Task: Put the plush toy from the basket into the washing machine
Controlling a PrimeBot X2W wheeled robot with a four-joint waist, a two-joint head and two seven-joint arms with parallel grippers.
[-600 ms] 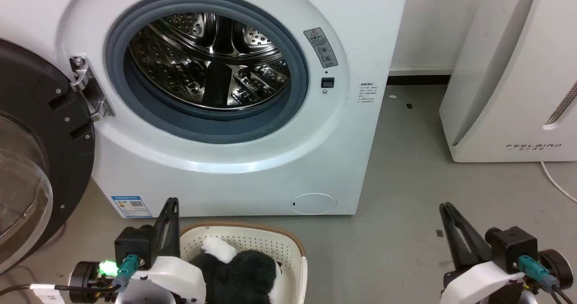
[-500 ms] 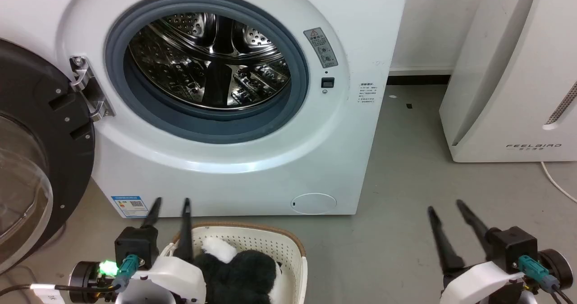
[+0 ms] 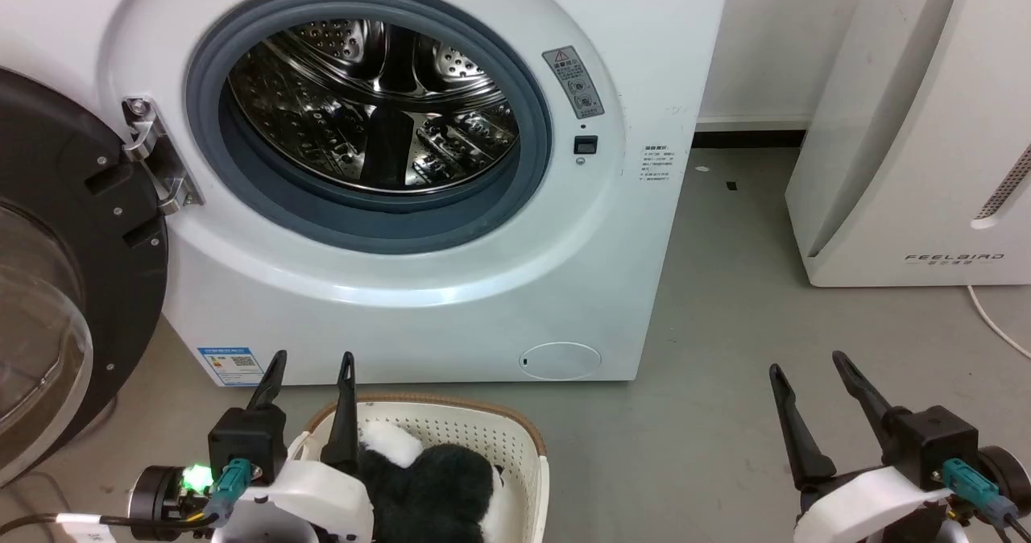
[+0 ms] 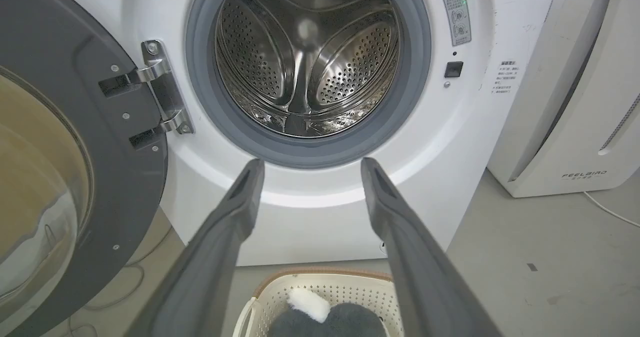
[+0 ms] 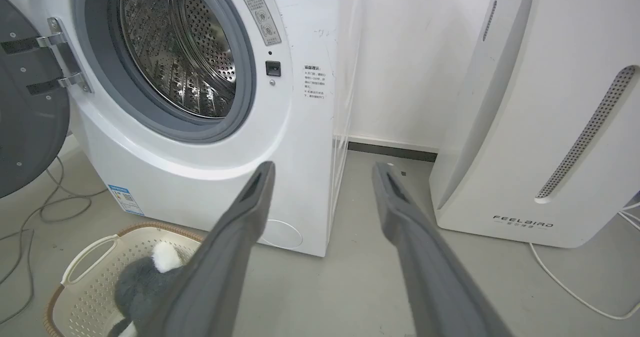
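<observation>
Currently the left gripper (image 3: pixel 313 355) has its fingers wide apart, holding nothing; the plush toy (image 3: pixel 435 482) lies in the basket (image 3: pixel 483 432) just below and right of them. Ahead of its tips, the washing machine (image 3: pixel 451 285) stands open. The right gripper (image 3: pixel 807 362), well aside, is spread wide too, empty.

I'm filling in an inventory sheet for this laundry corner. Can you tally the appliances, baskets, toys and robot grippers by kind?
Appliances: 2, the washing machine and the white FEELBIRD appliance
Baskets: 1, the basket
Toys: 1, the plush toy, lying in the basket
Grippers: 2, the left gripper and the right gripper, both open
Total: 6
</observation>
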